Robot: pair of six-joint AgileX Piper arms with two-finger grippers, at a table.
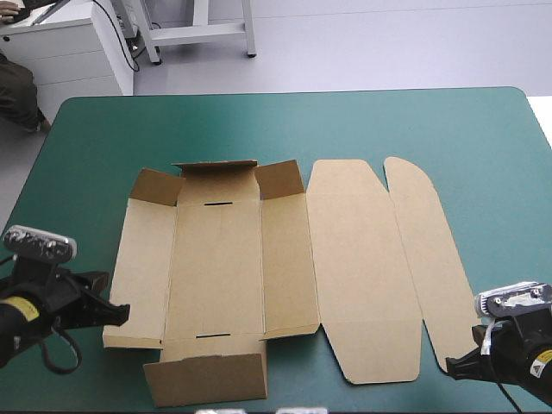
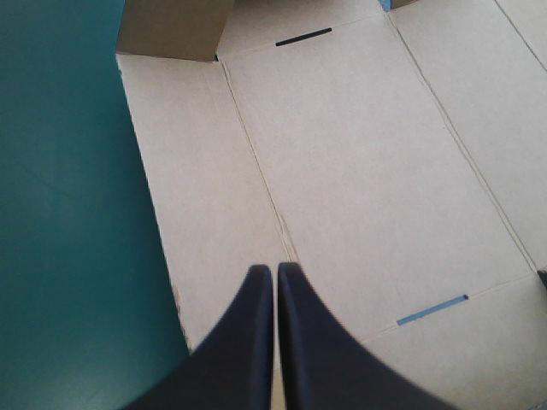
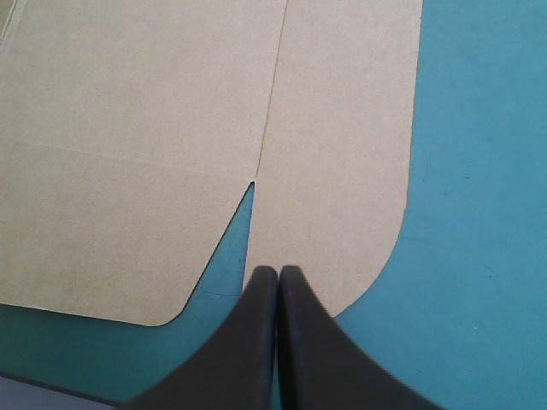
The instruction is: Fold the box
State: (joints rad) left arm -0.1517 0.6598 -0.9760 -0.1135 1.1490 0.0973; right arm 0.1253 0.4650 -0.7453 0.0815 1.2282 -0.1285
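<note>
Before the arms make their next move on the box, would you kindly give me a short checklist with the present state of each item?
1. The box lies wholly on the teal-green cover: ok.
2. The left tool is at the box's left edge and ready to grasp: not ok, it is shut.
3. The right tool is at the near end of the rounded flap and ready to grasp: not ok, it is shut.
4. The long side walls are raised: not ok, they lie flat. Only the end flaps stand partly up.
5. Either tool is touching the box: the left is not, cannot tell for the right.
6. Nothing stray lies on the box: ok.
</note>
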